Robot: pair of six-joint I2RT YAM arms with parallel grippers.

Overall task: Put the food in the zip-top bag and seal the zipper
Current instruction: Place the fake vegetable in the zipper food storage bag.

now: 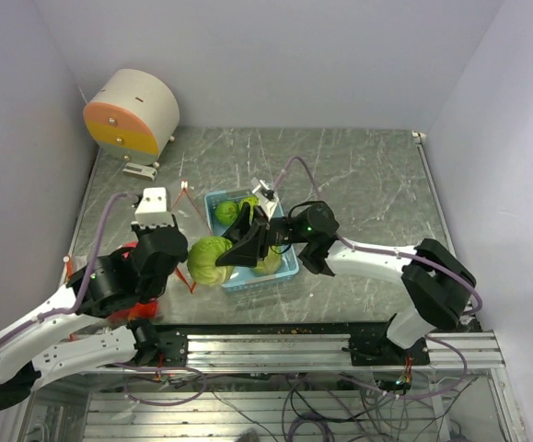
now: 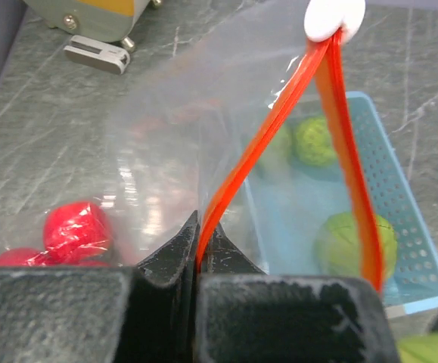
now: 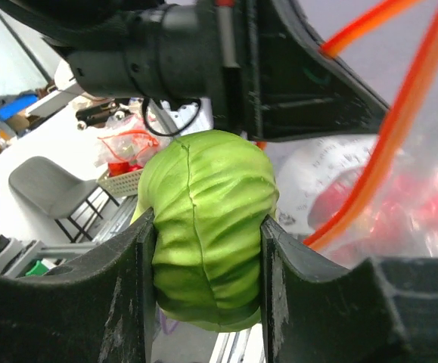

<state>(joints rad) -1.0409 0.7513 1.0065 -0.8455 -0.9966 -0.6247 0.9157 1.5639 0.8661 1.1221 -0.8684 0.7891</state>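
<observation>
My left gripper (image 1: 181, 269) is shut on the red-orange zipper (image 2: 279, 121) midway along the left side of the bag's mouth, as the left wrist view (image 2: 198, 243) shows. The clear zip-top bag (image 2: 166, 136) hangs open below it, with red fruits (image 2: 75, 227) in another bag to the left. My right gripper (image 1: 225, 256) is shut on a striped green fruit (image 3: 207, 234) and holds it at the bag's mouth, beside the left gripper. More green fruits (image 2: 355, 242) lie in the light blue basket (image 1: 289, 267). The zipper (image 3: 385, 144) and the red fruits (image 3: 423, 204) show behind the held fruit.
A round beige and orange drum (image 1: 133, 112) stands at the table's back left corner. The basket (image 2: 411, 227) sits mid-table, right of the bag. A metal rail (image 1: 275, 345) runs along the near edge. Grey walls close in on the left, back and right.
</observation>
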